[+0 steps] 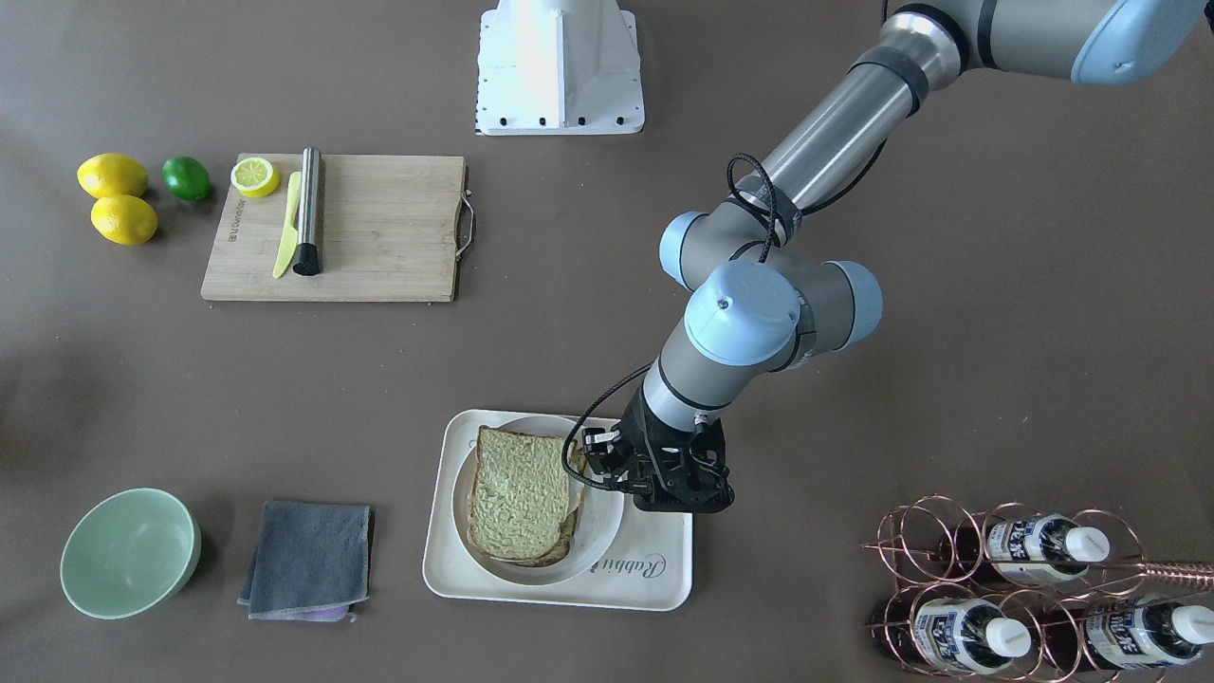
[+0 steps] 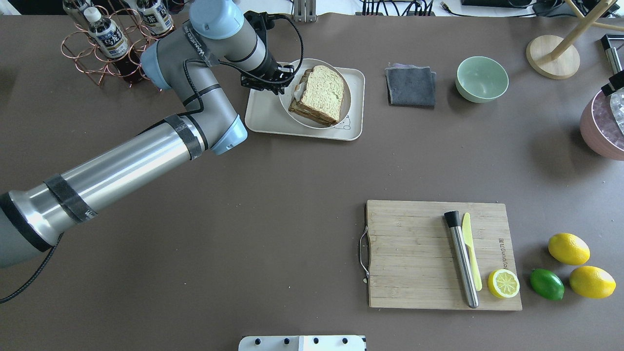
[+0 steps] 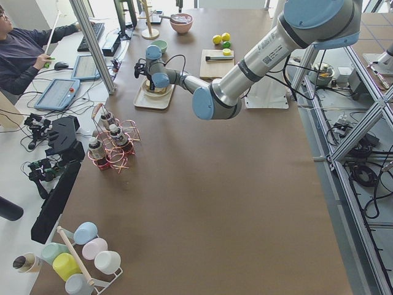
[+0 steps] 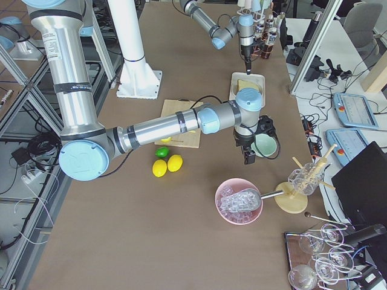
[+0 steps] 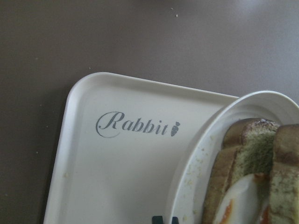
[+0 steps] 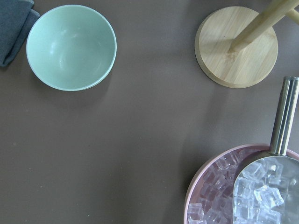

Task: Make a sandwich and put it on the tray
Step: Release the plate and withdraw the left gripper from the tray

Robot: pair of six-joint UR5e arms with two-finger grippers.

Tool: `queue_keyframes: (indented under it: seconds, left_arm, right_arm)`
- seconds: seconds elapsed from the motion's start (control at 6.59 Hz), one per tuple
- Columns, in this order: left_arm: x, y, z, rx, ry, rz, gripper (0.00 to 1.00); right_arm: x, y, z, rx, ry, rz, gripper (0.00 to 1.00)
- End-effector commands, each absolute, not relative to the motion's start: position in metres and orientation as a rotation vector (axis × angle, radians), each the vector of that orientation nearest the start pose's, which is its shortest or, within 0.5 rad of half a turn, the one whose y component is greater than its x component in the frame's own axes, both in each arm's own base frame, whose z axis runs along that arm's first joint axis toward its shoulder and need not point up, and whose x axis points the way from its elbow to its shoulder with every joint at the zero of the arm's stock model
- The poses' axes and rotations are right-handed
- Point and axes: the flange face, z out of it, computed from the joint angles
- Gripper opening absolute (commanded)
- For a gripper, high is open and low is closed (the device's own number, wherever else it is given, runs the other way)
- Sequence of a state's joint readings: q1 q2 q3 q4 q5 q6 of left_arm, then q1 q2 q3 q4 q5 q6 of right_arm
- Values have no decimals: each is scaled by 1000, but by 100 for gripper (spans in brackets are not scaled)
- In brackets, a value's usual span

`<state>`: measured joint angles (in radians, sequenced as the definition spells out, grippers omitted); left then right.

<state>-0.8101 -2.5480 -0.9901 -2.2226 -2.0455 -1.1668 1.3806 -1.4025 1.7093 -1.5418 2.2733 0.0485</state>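
A long brown table (image 2: pixel 292 170) fills the middle of the room, with aluminium posts (image 3: pixel 92 49) beside it. Along one side runs a white desk (image 3: pixel 15 153) with a keyboard (image 3: pixel 91 34) and a seated operator (image 3: pixel 21 52). Loose cables (image 3: pixel 362 175) lie on the floor (image 3: pixel 368 264). The light is soft and even.

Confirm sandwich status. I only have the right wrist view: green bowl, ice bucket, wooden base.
Observer: The sandwich is assembled, both slices stacked, on a round white plate.
Operator: Plate on the tray?
Observer: Yes, the plate stands on the tray, toward the end away from the "Rabbit" script.
Operator: Left claw?
Observer: The left claw is at the plate's rim, beside the sandwich. I cannot tell whether it grips the rim.
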Motion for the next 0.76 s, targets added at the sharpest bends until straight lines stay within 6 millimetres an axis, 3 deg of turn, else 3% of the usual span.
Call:
queue_keyframes:
  seconds: [0.0, 0.3, 0.46, 0.61]
  left_arm:
    - [454, -647, 207, 247, 1087, -147, 98]
    - [355, -591, 213, 189, 1067, -176, 98]
    - [310, -556, 225, 183, 1056, -185, 98]
    - [258, -543, 245, 222, 989, -142, 98]
  right_arm:
    - [-36, -555, 523, 197, -734, -231, 100]
    - [-14, -515, 579, 110, -712, -176, 100]
    - [-9, -503, 596, 82, -702, -158, 100]
    - [1, -493, 609, 62, -698, -128, 100]
